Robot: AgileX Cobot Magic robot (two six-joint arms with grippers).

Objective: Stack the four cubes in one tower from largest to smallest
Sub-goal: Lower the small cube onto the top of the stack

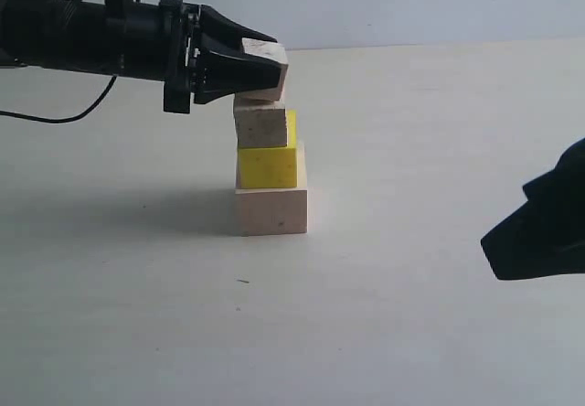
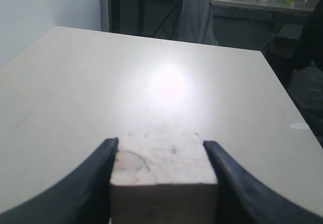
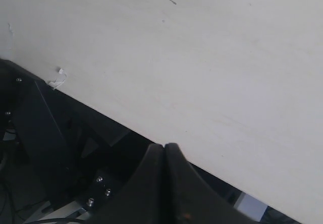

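At left in the exterior view, reaches in level from the side with the left gripper [image 1: 259,66], with fingers [image 2: 88,188] parted about halfway and pressed on two opposite flanks of the smallest cube [image 1: 272,57], leaving its underside free to land. Holds that cube right over the tower [image 1: 270,186], touching or just clear of the second small cube [image 1: 261,127]; cannot tell which, and seemingly a little tilted. Beneath, shows the yellow cube [image 1: 268,166] seated on the largest cube [image 1: 272,209], with left edges roughly flush in this view rather than centred. Looks like the last placement: calls for levelling, a short lowering and a gentle release to avoid nudging the column. Farther right, well apart from the tower, parks the right gripper [image 3: 165,148] high over the table [image 1: 411,315], fingers pressed together on nothing, presumably to stay clear of the stacking.
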